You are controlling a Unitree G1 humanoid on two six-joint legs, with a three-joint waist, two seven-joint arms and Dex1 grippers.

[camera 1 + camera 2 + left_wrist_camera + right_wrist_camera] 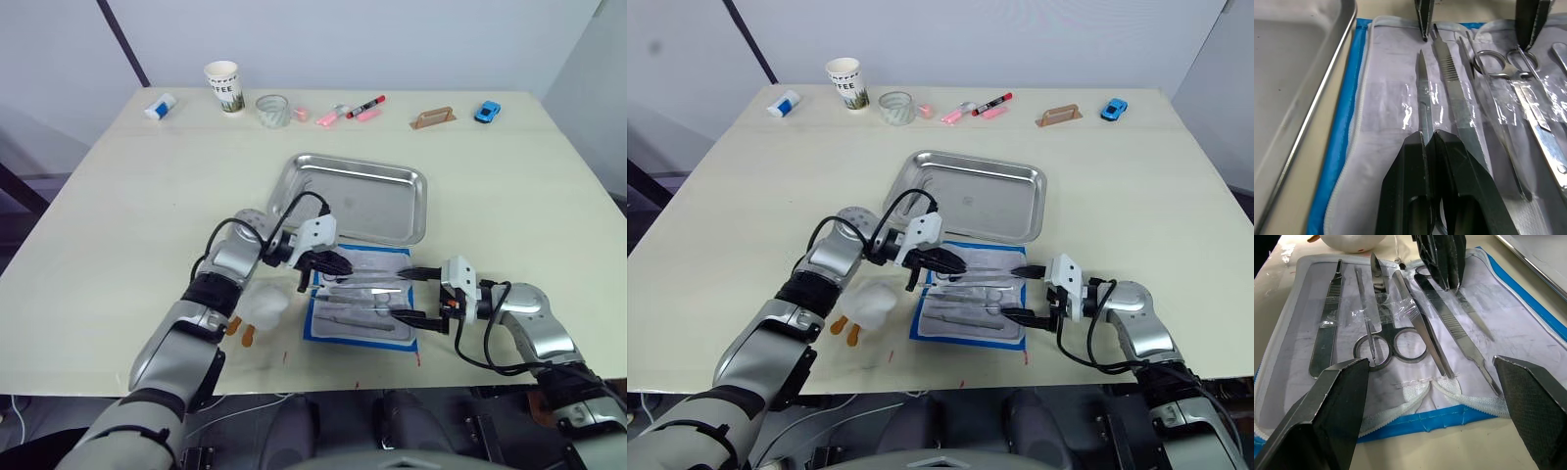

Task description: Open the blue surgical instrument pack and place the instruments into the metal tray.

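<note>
The blue surgical instrument pack (pixel 312 331) lies open flat just in front of the metal tray (pixel 392 211), its pale lining up. Several silver instruments (pixel 1391 345) lie in a row under clear straps, among them scissors (pixel 1498 68). My left gripper (pixel 338 264) is over the pack's end nearest the tray. It is shut on a slim pointed instrument (pixel 1422 98), which still rests on the lining. My right gripper (pixel 402 295) stands open at the pack's right edge, its fingers (pixel 1337 396) spread wide and holding nothing. The tray holds no instruments.
A crumpled white object (pixel 265 304) and small orange pieces (pixel 245 335) lie left of the pack. Along the table's far edge stand a paper cup (pixel 222 86), a glass jar (pixel 273 110), a red-capped marker (pixel 365 106), a tan holder (pixel 432 117) and a blue toy car (pixel 486 111).
</note>
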